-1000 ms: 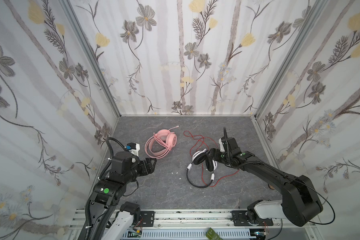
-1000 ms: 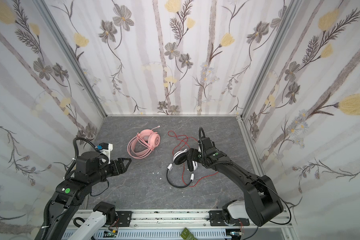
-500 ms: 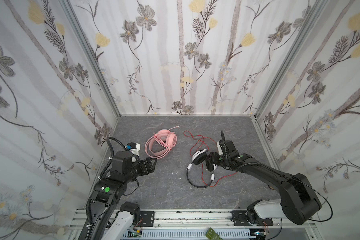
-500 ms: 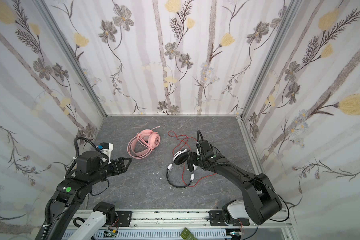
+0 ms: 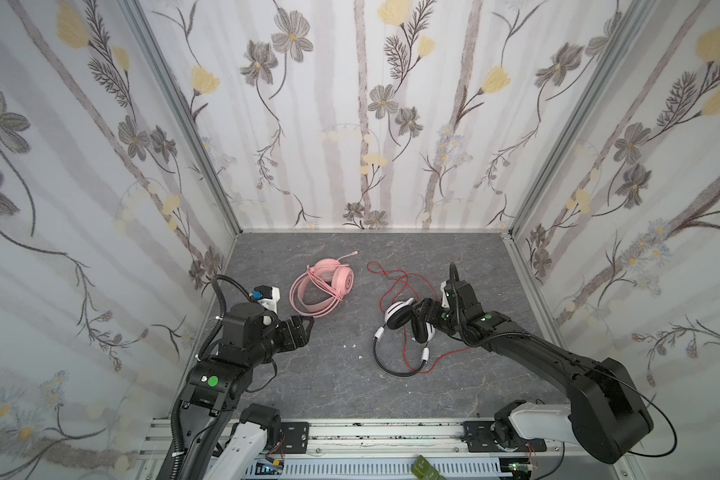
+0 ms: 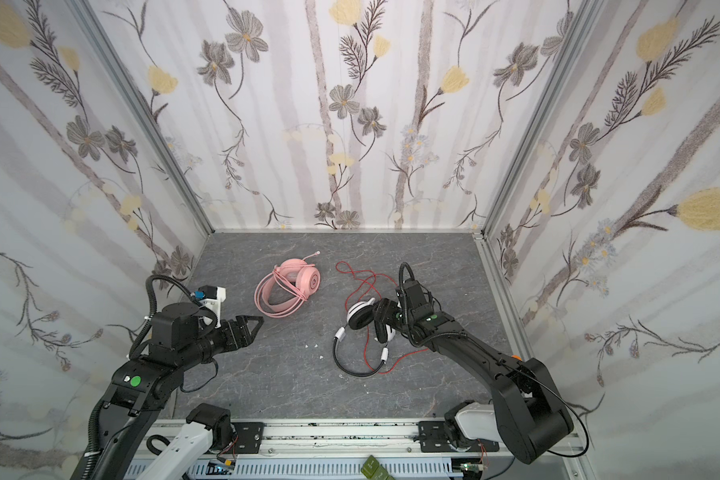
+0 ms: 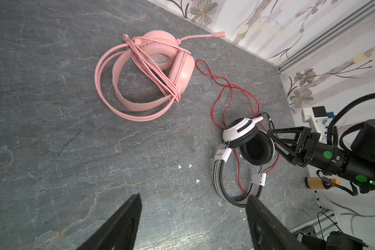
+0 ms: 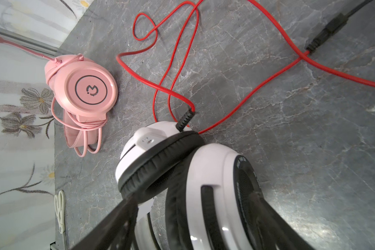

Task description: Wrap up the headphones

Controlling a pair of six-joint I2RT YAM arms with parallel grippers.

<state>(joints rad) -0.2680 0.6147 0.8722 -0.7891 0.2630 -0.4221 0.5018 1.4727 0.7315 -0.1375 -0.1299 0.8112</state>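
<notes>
Left gripper (image 7: pixel 193 198): fingers are spread wide and nothing is held. It hangs high over the bare grey table (image 5: pixel 329 374), near the left wall.

Pink headset (image 5: pixel 344 279): it lies just beyond the left gripper, toward the back wall. Its pink cable (image 7: pixel 156 73) is wound in several turns across the band and cups. This one is judged done.

White-and-black headset (image 5: pixel 398 316): it is set right of centre, well apart from the left fingers. The two cups lie together at the back-wall end, and the headband (image 7: pixel 218 188) arcs away toward the front rail, so the long axis runs back to front. The red cable (image 8: pixel 156 85) is unwound. From the cup it is strewn in loose loops toward the back wall, and further strands are seen crossing the band's opening and trailing out to the right.

Right gripper (image 8: pixel 191 199): its fingers are set wide, one on either side of the nearer white cup. Whether the cup is pinched or only straddled cannot be told.

Judgement: the right arm is much the nearer. While the cups are steadied there, the free cable would have to be fetched from the back-wall side, where it is most easily reached by the left arm.
</notes>
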